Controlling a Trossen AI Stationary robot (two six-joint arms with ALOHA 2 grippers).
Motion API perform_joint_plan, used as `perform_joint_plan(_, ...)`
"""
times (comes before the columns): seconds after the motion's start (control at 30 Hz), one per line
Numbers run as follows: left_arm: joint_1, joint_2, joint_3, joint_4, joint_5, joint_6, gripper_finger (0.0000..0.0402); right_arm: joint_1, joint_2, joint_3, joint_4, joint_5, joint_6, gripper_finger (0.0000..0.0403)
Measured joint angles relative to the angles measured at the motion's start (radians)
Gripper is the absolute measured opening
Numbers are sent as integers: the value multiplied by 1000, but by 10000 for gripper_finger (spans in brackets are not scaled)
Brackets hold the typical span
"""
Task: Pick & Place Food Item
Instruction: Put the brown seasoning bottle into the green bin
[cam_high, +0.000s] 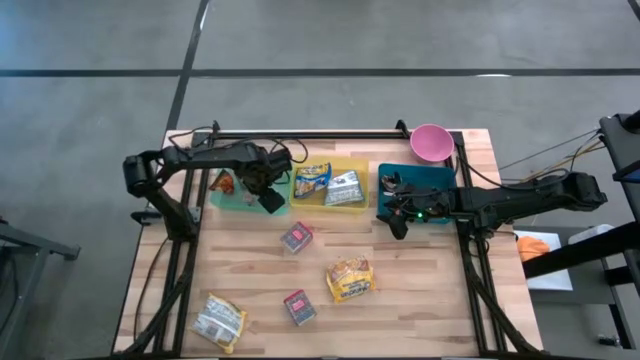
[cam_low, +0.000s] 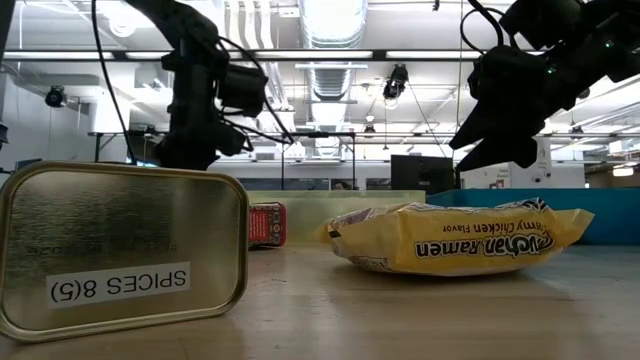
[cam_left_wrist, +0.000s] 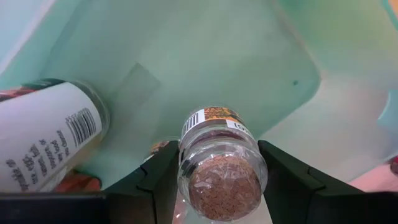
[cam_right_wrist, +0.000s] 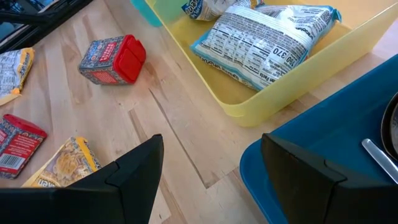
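A small glass spice jar (cam_left_wrist: 221, 162) with brown contents and a barcode label is between the fingers of my left gripper (cam_left_wrist: 219, 186), which is shut on it. The gripper points down over the green tray (cam_left_wrist: 205, 56) at the table's far left (cam_high: 258, 187). Another jar with a white label (cam_left_wrist: 50, 134) lies on its side in that tray. My right gripper (cam_right_wrist: 211, 180) hangs open over bare wood by the blue tray's left edge (cam_high: 398, 220), holding nothing. My left gripper pinches the jar's two opposite sides (cam_left_wrist: 186, 168) between its two fingers, near the jar's upper end. The fingers come from above, pointing down, and the jar stands roughly along them over the green tray. Whether its lower end touches the tray floor cannot be told.
A yellow tray (cam_high: 330, 187) with food packets sits between the green tray and a blue tray (cam_high: 415, 185); a pink bowl (cam_high: 431, 142) stands behind. Loose on the wood lie two red tins (cam_high: 297, 237) (cam_high: 299, 306), a ramen packet (cam_high: 350, 279) and another packet (cam_high: 219, 320).
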Motion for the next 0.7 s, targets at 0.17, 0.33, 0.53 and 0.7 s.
perform_joint_plan(0.17,0,-5,-27,49,0,5,183,0,0,0,0,0,0,265)
perform_joint_plan(0.33,2,-5,-54,78,-2,15,183,0,0,0,0,0,0,265)
perform_joint_plan(0.53,2,-5,-57,86,-3,14,183,0,0,0,0,0,0,265)
perform_joint_plan(0.7,2,-5,-57,90,-3,8,183,0,0,0,0,0,0,265)
